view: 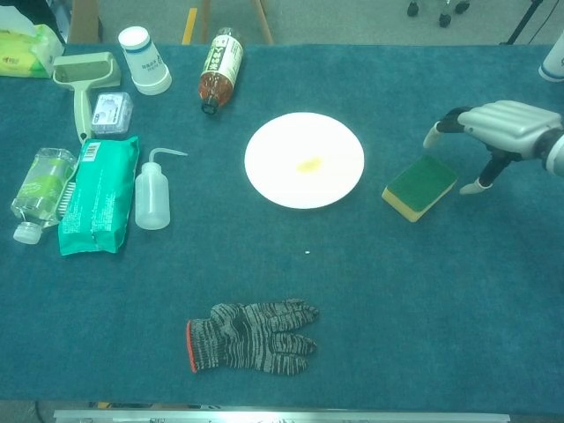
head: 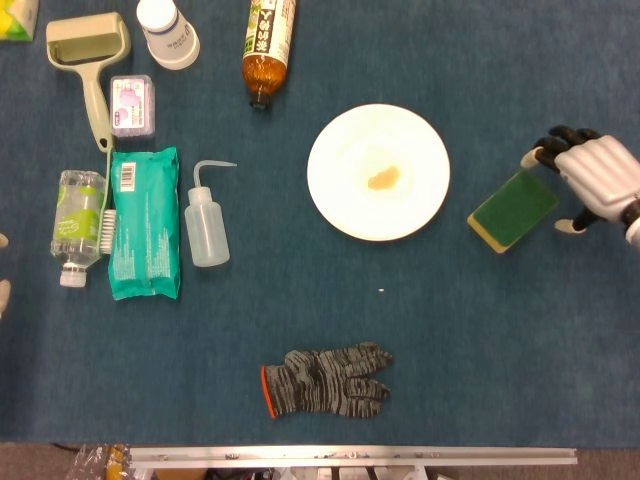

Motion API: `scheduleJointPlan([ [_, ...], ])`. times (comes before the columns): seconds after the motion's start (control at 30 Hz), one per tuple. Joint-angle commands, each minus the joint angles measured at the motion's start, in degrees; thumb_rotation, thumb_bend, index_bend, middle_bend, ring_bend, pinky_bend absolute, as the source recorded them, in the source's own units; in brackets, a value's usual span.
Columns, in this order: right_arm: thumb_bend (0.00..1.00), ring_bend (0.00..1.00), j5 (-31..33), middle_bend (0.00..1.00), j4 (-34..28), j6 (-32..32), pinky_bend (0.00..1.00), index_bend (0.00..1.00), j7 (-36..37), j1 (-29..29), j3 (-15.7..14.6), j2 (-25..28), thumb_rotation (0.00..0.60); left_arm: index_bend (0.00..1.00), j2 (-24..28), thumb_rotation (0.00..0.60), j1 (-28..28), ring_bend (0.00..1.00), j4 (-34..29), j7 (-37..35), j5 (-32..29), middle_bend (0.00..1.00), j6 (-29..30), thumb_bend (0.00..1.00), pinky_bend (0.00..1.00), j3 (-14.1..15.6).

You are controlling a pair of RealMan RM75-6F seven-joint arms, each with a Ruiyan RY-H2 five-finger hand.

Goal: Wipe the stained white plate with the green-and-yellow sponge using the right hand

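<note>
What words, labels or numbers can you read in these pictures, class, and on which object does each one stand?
No text can be read for certain.
Brown bottle: printed label, characters too blurred.
White cup: dark print, too small.
Green packet: barcode label, digits unreadable.
Clear bottle: green label, blurred.
Small box: print illegible.

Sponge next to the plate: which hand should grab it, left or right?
The right hand. It hovers open just beside the sponge, fingers spread toward it. The left hand shows only as fingertips at the far left edge of the head view, across the table beyond the plate.
</note>
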Motion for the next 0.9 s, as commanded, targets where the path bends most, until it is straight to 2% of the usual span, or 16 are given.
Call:
scheduleJointPlan([
  [0.03, 0.0, 0.09, 0.39, 0.21, 0.68, -0.67, 0.19, 0.28, -0.13, 0.62, -0.16, -0.7, 0.6, 0.36, -0.05, 0.6, 0.08, 0.16, 0.26, -0.21, -0.14, 0.3, -0.15, 0.29, 0.41, 0.07],
  [0.6, 0.0, 0.07, 2.72, 0.19, 4.74, -4.59, 0.18, 0.28, -0.37, 3.54, -1.55, -4.58, 0.6, 0.36, -0.31, 0.6, 0.52, 0.16, 1.15, -1.48, -0.49, 0.3, -0.3, 0.29, 0.41, 0.1],
  [0.7, 0.0, 0.1, 2.17, 0.26, 5.26, -3.5, 0.2, 0.28, -0.4, 3.48, -1.73, -5.07, 0.6, 0.36, -0.24, 0.6, 0.55, 0.16, 1.34, -1.7, -0.61, 0.3, -0.46, 0.29, 0.41, 0.09],
  [0.9, 0.02, 0.28, 0.78, 0.45, 5.9, -0.7, 0.29, 0.36, -0.14, 3.05, -1.98, -5.76, 0.6, 0.36, -0.35, 0.6, 0.78, 0.16, 1.62, -2.09, -0.45, 0.3, -0.17, 0.29, 0.41, 0.13],
])
